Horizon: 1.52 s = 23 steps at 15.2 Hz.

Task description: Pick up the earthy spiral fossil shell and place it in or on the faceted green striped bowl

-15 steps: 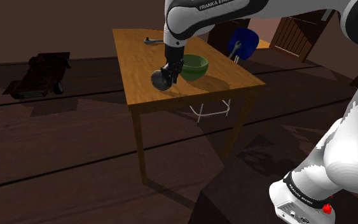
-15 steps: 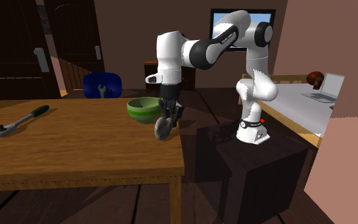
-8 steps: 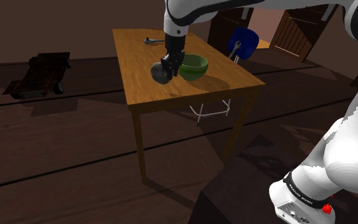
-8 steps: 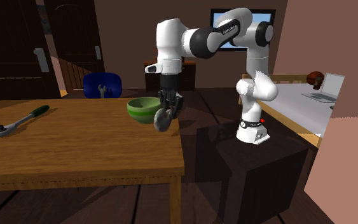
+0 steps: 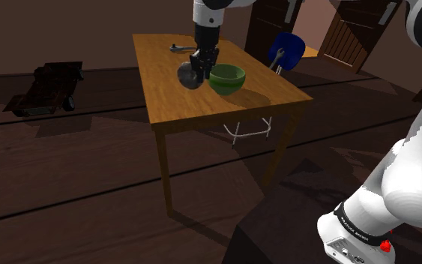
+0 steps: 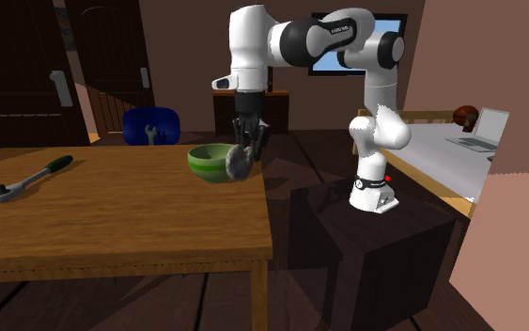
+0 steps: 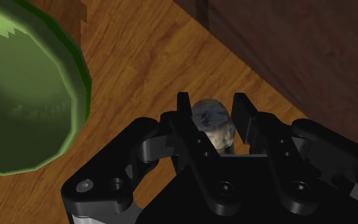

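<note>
My gripper (image 7: 212, 105) pinches the shell (image 7: 213, 124) by its flat faces, so it hangs steady above the worktop (image 7: 139, 70) (upper middle, shoulder view). It's beside the bowl (image 7: 18, 95), held too low, I judge, to clear the rim.

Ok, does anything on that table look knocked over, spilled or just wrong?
Nothing stands out. The bowl sits upright on the table, and the ratchet lies flat, well away from it. The gripper is shut on the shell, holding it above the table close beside the bowl.
</note>
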Tool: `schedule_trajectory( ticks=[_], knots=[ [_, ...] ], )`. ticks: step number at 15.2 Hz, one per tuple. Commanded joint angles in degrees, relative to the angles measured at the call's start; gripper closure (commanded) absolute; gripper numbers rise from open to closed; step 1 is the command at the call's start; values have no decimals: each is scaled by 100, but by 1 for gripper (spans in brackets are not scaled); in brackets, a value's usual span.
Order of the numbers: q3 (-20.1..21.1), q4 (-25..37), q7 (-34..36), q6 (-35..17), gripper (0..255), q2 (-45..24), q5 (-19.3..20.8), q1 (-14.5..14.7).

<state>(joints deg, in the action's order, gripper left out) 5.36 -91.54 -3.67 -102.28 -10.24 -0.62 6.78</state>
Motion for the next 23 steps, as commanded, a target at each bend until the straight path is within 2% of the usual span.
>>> schedule_trajectory(
  ticks=[1,14,23],
  knots=[
    [2,142,6,154,255,10,-1,2],
    [7,1308,35,1159,255,-151,17,17],
    [-445,1327,-1123,1169,255,-187,-82,-697]
  ],
)
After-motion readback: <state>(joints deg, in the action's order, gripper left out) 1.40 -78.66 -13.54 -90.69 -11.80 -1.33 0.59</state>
